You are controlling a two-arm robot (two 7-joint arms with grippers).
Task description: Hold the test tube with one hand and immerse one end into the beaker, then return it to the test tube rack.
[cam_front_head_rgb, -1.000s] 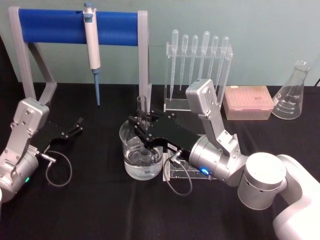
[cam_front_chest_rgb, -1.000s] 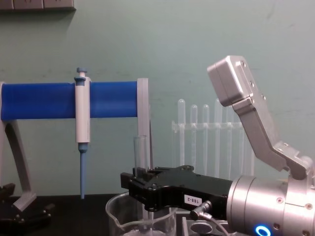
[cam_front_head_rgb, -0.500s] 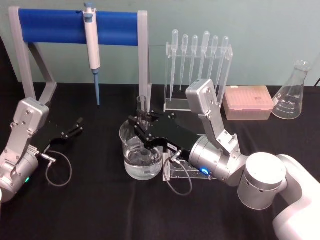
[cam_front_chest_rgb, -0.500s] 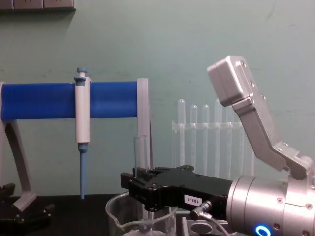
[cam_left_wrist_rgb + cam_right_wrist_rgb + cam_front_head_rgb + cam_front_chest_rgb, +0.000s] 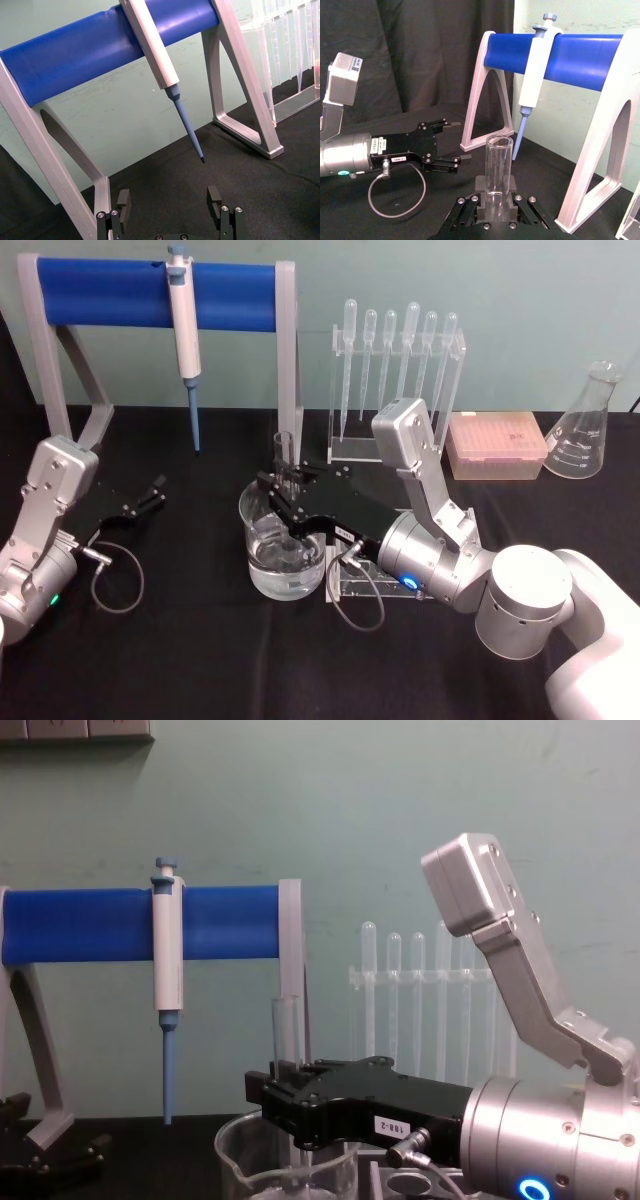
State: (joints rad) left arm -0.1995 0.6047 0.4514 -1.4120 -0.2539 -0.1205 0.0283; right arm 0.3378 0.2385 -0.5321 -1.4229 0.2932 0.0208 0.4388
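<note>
1. The test tube is held upright. Its open top is seen above the hand, and its lower end is down inside the beaker.
2. Clear water is held in the bottom part of the beaker. It cannot be told for sure whether the tube's round tip is under the water.
3. The tube is empty at its top, as seen in the right wrist view.
4. The right gripper is the hand that is used. Its fingers are closed tight on the tube, about halfway up the glass, just above the beaker's rim.
5. In the chest view, the tube is seen sticking up from the fingertips of the right gripper, with the beaker right under them.
6. A clear rack is seen lying under the hand's wrist, just beside the beaker.
7. A pipettor is hung on a blue stand behind the hand, and thin pipettes are kept in a holder behind the arm.
8. The left gripper is parked well apart from the hand, low over the black table. Its fingers are spread wide with nothing between them.
</note>
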